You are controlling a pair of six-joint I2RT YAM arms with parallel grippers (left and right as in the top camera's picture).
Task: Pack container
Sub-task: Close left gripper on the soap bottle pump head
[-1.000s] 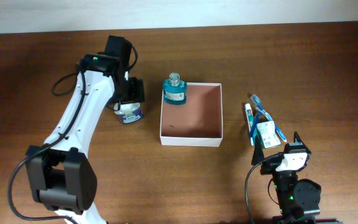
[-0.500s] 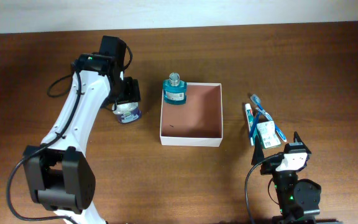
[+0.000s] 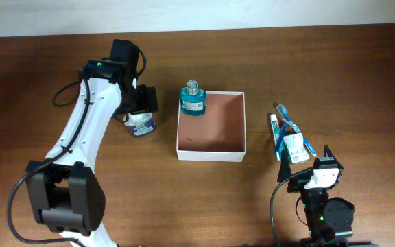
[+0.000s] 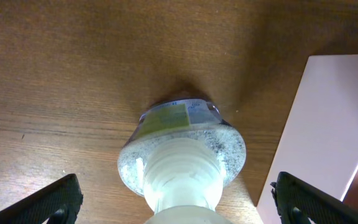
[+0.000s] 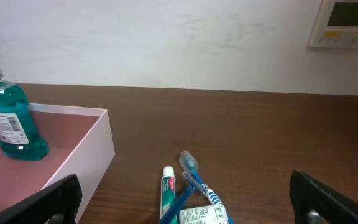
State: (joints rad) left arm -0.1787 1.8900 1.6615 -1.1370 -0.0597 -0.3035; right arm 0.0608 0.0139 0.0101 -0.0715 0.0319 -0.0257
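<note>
The table [image 3: 334, 62] is dark brown wood, its grain plain to see, with a soft satin sheen rather than a gloss. The container [image 3: 210, 156] looks like cardboard — matt white on the outer walls, matt reddish-brown inside. At its far left corner the teal bottle [image 3: 193, 103] is clear, glossy plastic with a paper-looking label. The small bottle [image 4: 182, 149] left of the container is cloudy, speckled plastic with a ribbed white neck and a shiny label. To the right, the toothbrushes [image 5: 199, 180] are smooth blue plastic, and the toothpaste tube [image 5: 167, 186] is white and smooth. The left arm [image 3: 88, 130] has a glossy white shell — its joints are matt black.
</note>
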